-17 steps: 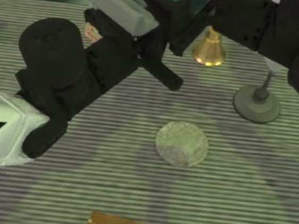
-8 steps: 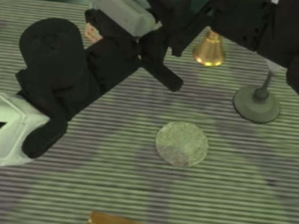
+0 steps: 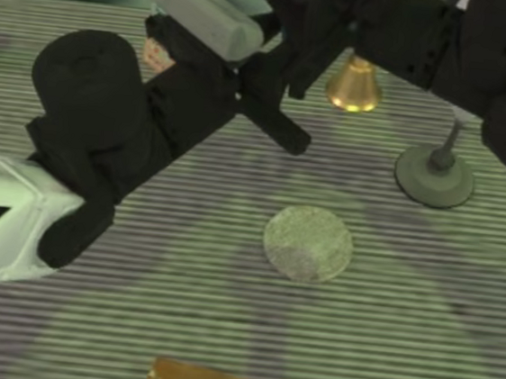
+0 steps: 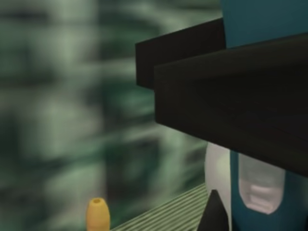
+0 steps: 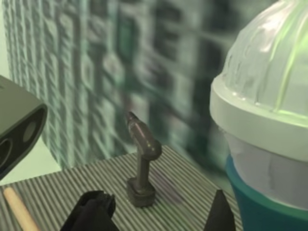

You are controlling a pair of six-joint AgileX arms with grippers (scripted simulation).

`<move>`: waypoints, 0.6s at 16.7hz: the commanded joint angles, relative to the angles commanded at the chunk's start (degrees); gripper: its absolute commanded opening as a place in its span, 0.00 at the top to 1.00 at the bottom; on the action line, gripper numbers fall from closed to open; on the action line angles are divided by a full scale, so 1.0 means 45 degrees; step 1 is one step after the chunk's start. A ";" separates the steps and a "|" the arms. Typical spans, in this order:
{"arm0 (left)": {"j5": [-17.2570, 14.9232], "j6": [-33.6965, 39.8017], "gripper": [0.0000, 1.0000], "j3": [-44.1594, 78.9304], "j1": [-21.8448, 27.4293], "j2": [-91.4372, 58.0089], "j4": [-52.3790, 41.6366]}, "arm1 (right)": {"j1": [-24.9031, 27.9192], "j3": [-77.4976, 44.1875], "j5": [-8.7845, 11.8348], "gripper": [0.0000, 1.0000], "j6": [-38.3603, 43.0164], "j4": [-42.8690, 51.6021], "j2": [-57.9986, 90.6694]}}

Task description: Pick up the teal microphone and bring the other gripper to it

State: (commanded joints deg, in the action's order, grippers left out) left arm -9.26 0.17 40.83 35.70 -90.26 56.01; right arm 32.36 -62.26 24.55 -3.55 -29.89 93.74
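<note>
Teal microphone [image 5: 262, 144] is up above the surface [image 3: 381, 348], squeezed in the left gripper [image 3: 273, 87] fingers. Right gripper [image 5: 154, 211] hangs open just beside it. It could bump the microphone loose, and then it drops.

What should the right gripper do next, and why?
Probably ease the right gripper slightly closer to the teal microphone, fingers apart. The left gripper appears to hold it aloft, and the right gripper's fingers cross its handle without closing on it.
</note>
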 joint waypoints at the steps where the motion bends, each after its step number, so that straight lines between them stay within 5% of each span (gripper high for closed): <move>1: 0.0000 0.0000 1.00 0.0000 0.0000 0.0000 0.0000 | 0.0000 0.0000 0.0000 1.00 0.0000 0.0000 0.0000; 8: 0.0000 0.0000 1.00 0.0000 0.0000 0.0000 0.0000 | 0.0000 0.0000 0.0000 1.00 0.0000 0.0000 0.0000; 10: 0.0000 0.0000 0.85 0.0000 0.0000 0.0000 0.0000 | 0.0000 0.0000 0.0000 1.00 0.0000 0.0000 0.0000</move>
State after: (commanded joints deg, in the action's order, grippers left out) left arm -9.26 0.17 40.83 35.70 -90.26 56.01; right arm 32.36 -62.26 24.55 -3.55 -29.89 93.74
